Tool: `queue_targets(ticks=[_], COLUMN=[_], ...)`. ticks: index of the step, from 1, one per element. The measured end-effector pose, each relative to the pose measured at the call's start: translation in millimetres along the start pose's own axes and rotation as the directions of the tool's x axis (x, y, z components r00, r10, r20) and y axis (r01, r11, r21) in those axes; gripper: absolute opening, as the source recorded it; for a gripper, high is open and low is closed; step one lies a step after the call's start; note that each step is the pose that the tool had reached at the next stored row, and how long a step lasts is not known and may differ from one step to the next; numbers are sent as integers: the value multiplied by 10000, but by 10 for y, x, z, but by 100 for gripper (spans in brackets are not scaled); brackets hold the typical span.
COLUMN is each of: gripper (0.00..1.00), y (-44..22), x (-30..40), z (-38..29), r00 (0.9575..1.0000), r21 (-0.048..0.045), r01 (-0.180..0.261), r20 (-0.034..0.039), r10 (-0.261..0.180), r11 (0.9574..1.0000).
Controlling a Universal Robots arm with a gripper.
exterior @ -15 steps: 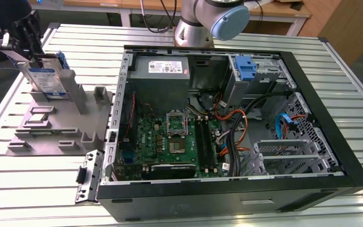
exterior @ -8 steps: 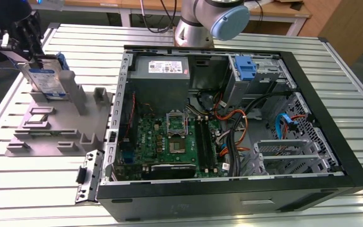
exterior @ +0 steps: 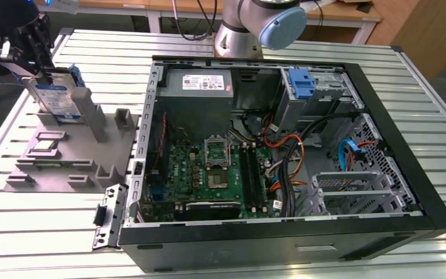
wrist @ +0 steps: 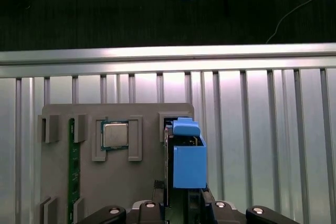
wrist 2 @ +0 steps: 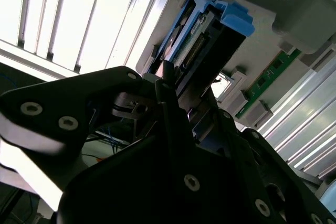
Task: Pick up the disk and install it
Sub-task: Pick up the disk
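Pickup step: I am holding the claw (exterior: 37, 67) at the upright disk (exterior: 58, 99) in its holder (exterior: 53, 157) — clamped or not, I cannot tell — lifting needs a straight pull.

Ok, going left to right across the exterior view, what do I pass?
disk → motherboard → blue bracket → cage

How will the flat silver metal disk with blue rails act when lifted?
Probably stiff: the disk looks like a metal slab, likely heavy for its size. Standing on edge in the grey plastic holder, it might tip if nudged sideways.
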State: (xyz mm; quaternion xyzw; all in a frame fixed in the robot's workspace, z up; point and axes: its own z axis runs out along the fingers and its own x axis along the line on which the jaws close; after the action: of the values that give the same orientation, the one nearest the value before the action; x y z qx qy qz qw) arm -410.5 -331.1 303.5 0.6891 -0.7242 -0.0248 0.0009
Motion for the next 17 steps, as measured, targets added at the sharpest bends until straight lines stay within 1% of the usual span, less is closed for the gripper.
queue_targets(ticks=[2,11,17], gripper=[35,35,35], y=[1,3,3], x=[0,-3,-3], z=[-2,-85,-89], r00=[10000,10000,10000], r21=[0,1,0], r01=[-1,-1,-1], r20=[1,1,0], r10=[1,1,1], r11=[10000,10000,10000])
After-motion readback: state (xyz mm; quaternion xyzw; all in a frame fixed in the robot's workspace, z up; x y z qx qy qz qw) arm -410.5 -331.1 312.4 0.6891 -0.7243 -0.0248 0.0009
